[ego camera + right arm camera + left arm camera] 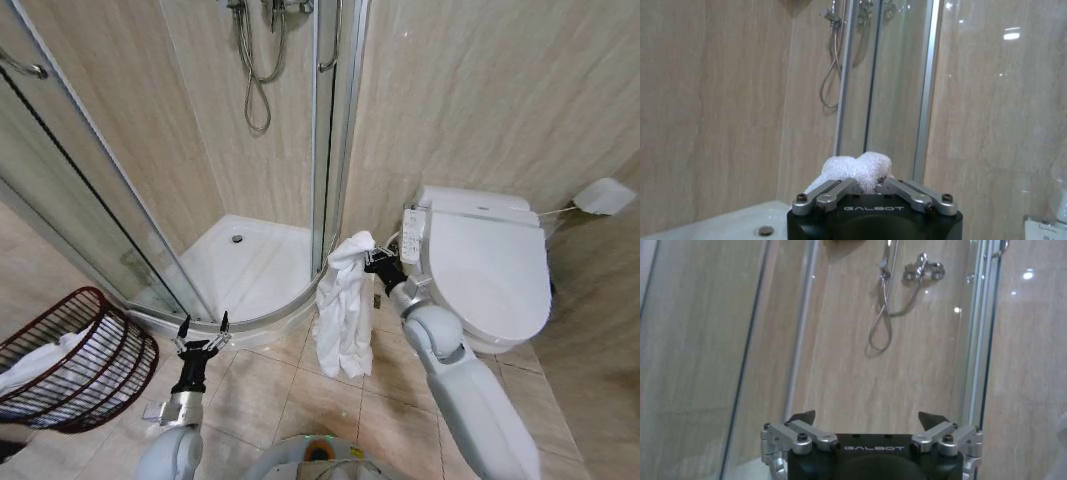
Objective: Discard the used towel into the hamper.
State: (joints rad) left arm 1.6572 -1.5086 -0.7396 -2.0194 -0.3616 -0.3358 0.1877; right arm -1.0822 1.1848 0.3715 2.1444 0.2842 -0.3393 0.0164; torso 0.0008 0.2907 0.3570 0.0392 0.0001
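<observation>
The right end effector (377,262) is clamped on a top fold of the white towel (343,310), holding it up between the shower enclosure (250,270) on the left and the toilet (490,270) on the right; in the right wrist view the fingers (830,192) are drawn in tight around a bunched knob of cloth. The rest of the towel hangs free, its lower end close to the floor (330,400). The left end effector (203,333) waits low and near, fingers spread wide with nothing between them, in front of the shower's curved sill. The hamper (95,365) stands upright at near left, well apart from the towel, with some white cloth already inside.

The risks look plain enough: the grip takes in only a small pinch, so a quick swing leftward could shake the cloth loose. The trailing end may drag on the floor, brush the left arm, or catch the hamper's wire rim and drape outside. The mouth opens upward.
</observation>
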